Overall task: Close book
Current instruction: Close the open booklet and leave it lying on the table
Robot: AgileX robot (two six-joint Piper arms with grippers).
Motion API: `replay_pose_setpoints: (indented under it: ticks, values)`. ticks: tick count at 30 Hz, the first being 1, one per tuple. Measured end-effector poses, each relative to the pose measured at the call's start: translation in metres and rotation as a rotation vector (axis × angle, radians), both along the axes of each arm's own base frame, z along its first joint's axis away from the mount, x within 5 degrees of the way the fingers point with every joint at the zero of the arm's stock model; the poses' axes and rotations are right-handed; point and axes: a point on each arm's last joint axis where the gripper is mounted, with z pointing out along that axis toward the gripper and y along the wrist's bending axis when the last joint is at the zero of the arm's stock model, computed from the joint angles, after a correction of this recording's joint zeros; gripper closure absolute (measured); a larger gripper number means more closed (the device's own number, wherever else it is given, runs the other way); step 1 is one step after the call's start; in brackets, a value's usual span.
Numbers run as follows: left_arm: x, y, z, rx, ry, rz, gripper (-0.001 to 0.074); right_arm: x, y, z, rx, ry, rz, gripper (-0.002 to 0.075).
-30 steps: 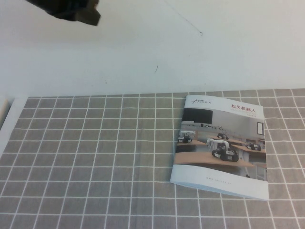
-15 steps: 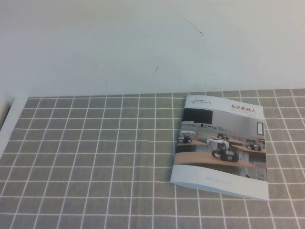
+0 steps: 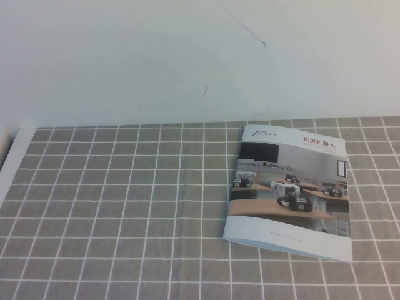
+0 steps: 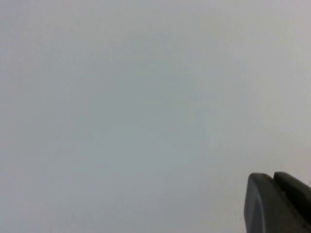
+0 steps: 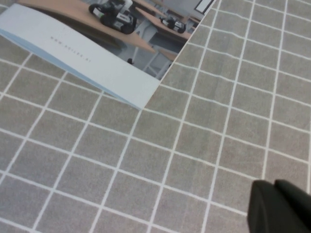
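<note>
The book [image 3: 287, 190] lies shut and flat on the grey checked cloth [image 3: 125, 206], right of the middle, its cover showing a photo of small robots on desks. Its near corner [image 5: 97, 43] shows in the right wrist view. My right gripper [image 5: 274, 183] hovers over bare cloth a few squares from that corner, fingers together and holding nothing. My left gripper [image 4: 274, 177] shows only as two dark fingertips pressed together against a plain white surface, nothing between them. Neither arm appears in the high view.
Beyond the cloth's far edge runs a plain white surface [image 3: 187, 62] with a few thin dark marks. A pale object [image 3: 3, 140] peeks in at the far left edge. The cloth left of the book holds nothing.
A dark part of the left arm that showed at the top left of the high view one second ago has gone out of frame. The book has not moved.
</note>
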Motion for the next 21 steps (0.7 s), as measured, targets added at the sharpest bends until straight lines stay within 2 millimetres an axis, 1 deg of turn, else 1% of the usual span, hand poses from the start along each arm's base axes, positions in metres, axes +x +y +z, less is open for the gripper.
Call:
replay_pose_setpoints:
  ticks: [3,4,7,9,11,12,13,17,21]
  values:
    - [-0.022,0.002,-0.033,-0.074,-0.079,0.045,0.0736,-0.001,0.000,-0.001,0.007,0.009,0.001,0.0729]
    - [-0.029,0.003,-0.039,-0.094,-0.111,0.060,0.0736,-0.001,0.000,-0.001,0.007,0.009,0.001,0.0729]
    - [-0.037,0.005,-0.073,-0.137,-0.104,0.090,0.0736,-0.001,0.001,-0.001,0.009,0.011,0.001,0.0729]
    - [-0.039,0.006,-0.091,-0.148,-0.084,0.103,0.0736,-0.001,0.001,-0.001,0.011,0.011,0.001,0.0729]
    - [-0.038,0.006,-0.102,-0.150,-0.058,0.107,0.0736,-0.001,0.001,-0.001,0.013,0.011,0.000,0.0729]
    - [-0.036,0.006,-0.112,-0.153,-0.023,0.106,0.0736,-0.001,0.001,-0.001,0.013,0.011,0.000,0.0729]
    - [-0.036,0.005,-0.118,-0.157,0.003,0.101,0.0736,-0.001,0.001,-0.001,0.013,0.011,0.000,0.0729]
    - [-0.036,0.000,-0.134,-0.186,0.112,0.059,0.0736,-0.001,0.001,-0.001,0.012,0.014,0.000,0.0729]
    - [-0.038,-0.007,-0.153,-0.190,0.276,-0.007,0.0736,-0.001,0.001,-0.001,0.014,0.014,0.000,0.0729]
